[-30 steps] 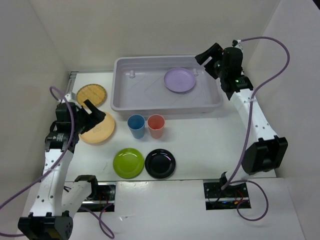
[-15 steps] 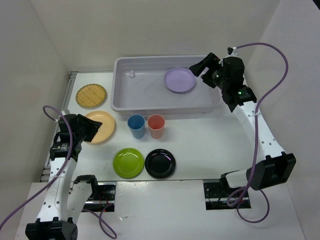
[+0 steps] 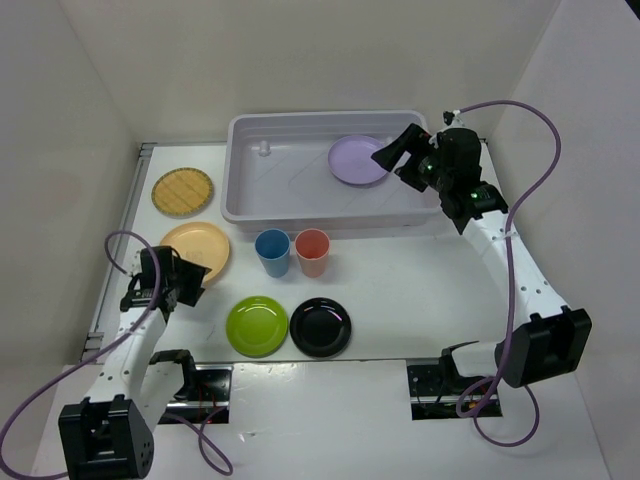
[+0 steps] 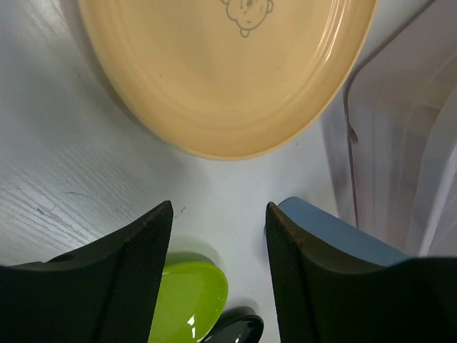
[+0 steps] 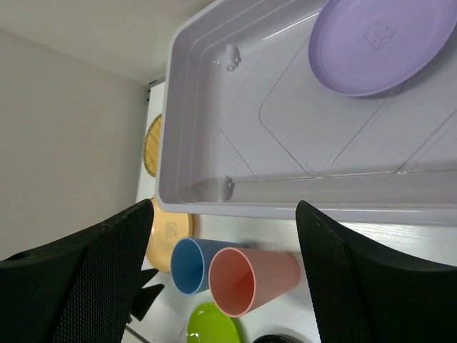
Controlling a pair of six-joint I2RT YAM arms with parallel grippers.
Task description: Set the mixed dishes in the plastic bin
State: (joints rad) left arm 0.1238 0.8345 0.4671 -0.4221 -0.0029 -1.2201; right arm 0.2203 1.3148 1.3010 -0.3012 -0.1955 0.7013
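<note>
Pale orange plate (image 3: 200, 251): lying flat on worktop (image 3: 400, 290), directly ahead of left gripper (image 4: 218, 214), parted and empty; left arm nearer. Right gripper (image 3: 402, 162), spread empty, is hovering over plastic bin (image 3: 330, 216).

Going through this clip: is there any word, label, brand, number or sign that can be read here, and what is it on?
No readable words, numbers or brand marks in any view.
On the pale orange plate: a small line-drawn cartoon figure, cut off by the frame edge; no lettering.
On the lilac plate: a faint emblem near the centre, too small to read.
On the plastic bin: no label visible.
</note>
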